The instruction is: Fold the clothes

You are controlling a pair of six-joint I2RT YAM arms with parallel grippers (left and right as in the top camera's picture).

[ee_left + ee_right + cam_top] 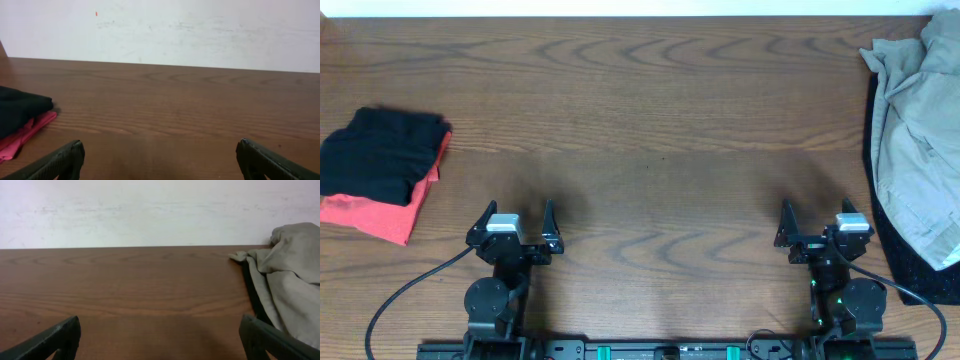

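The khaki-grey shorts (918,135) lie crumpled in a heap at the table's right edge, on top of a dark garment (910,262). They also show at the right of the right wrist view (290,280). My left gripper (513,226) is open and empty near the table's front left; its fingers show at the bottom corners of the left wrist view (157,160). My right gripper (822,224) is open and empty near the front right, just left of the heap; its fingers show in the right wrist view (160,337).
A folded black garment (380,152) rests on a folded red one (380,212) at the table's left edge, also in the left wrist view (20,112). A white wall stands behind the table's far edge.
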